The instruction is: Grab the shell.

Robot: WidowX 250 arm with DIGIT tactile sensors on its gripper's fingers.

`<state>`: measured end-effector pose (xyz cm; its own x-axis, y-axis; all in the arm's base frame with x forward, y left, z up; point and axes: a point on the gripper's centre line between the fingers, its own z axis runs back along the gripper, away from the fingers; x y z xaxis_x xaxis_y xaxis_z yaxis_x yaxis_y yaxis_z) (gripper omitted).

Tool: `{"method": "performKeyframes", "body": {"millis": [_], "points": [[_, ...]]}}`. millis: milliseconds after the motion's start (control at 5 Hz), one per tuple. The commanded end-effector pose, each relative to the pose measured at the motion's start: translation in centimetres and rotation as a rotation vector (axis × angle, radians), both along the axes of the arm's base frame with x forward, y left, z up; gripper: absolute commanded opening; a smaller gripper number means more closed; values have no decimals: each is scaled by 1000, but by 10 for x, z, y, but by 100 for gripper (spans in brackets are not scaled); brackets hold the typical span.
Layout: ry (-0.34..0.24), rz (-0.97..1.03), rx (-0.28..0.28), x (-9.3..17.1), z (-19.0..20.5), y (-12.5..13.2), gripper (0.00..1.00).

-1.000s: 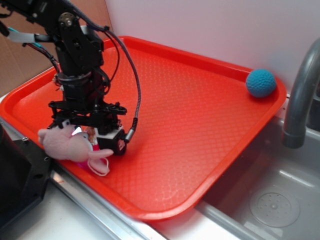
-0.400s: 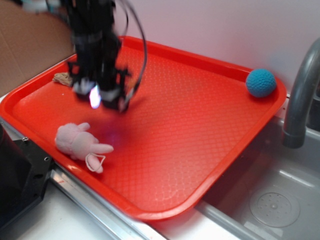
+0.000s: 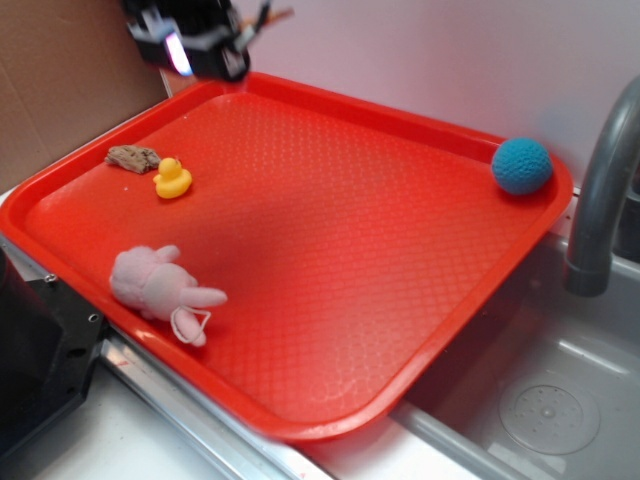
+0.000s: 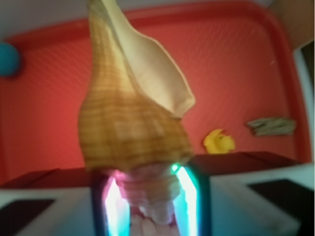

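Now the tool [image 4: 147, 206] grips the shell [image 4: 130, 118] (pale tail pointing outward) high above the red tray [image 3: 400, 250].

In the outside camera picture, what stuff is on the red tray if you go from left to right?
Grey-brown lump → pink bunny → yellow duck → blue ball.

Even bright light; gripper [image 3: 190, 45] motion-blurred; wrist view soft, shell [image 4: 130, 113] out of focus.
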<state>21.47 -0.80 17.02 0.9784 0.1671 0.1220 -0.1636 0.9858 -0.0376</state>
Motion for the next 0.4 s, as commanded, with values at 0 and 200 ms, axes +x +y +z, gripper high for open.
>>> {"method": "performKeyframes", "body": {"millis": [0, 200], "points": [[20, -72, -37, -12, 75, -33, 0], [52, -76, -24, -12, 66, -35, 0]]}}
